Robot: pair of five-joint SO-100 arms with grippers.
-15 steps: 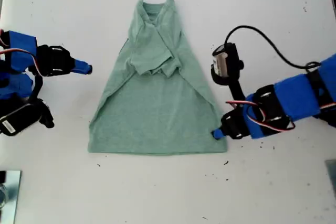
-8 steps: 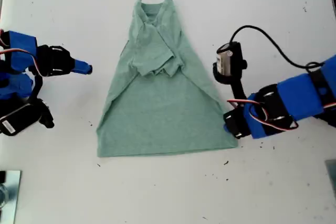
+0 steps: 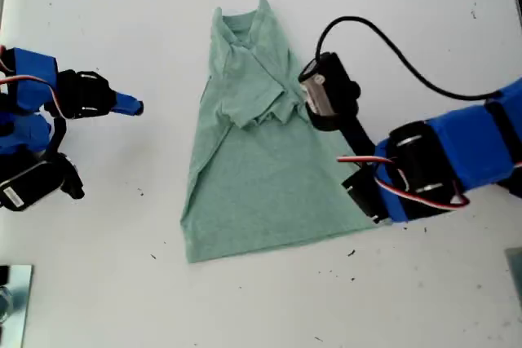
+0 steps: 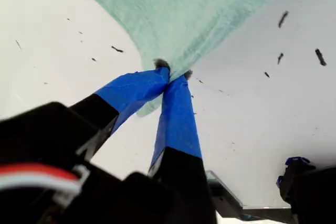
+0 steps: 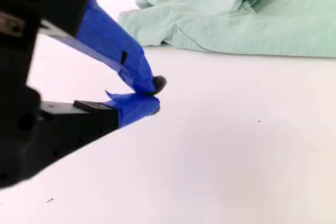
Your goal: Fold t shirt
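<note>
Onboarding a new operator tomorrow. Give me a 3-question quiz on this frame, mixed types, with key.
1. True or false: my first pincer is shut on a hem corner of the t shirt.
2. Multiple choice: my second pincer is (A) gripping a sleeve, (B) shut on nothing, off the shirt, (C) wide open above the collar.
3. Fill in: both sleeves lie folded across the shirt's ____.

Key:
1. True
2. B
3. chest
</note>
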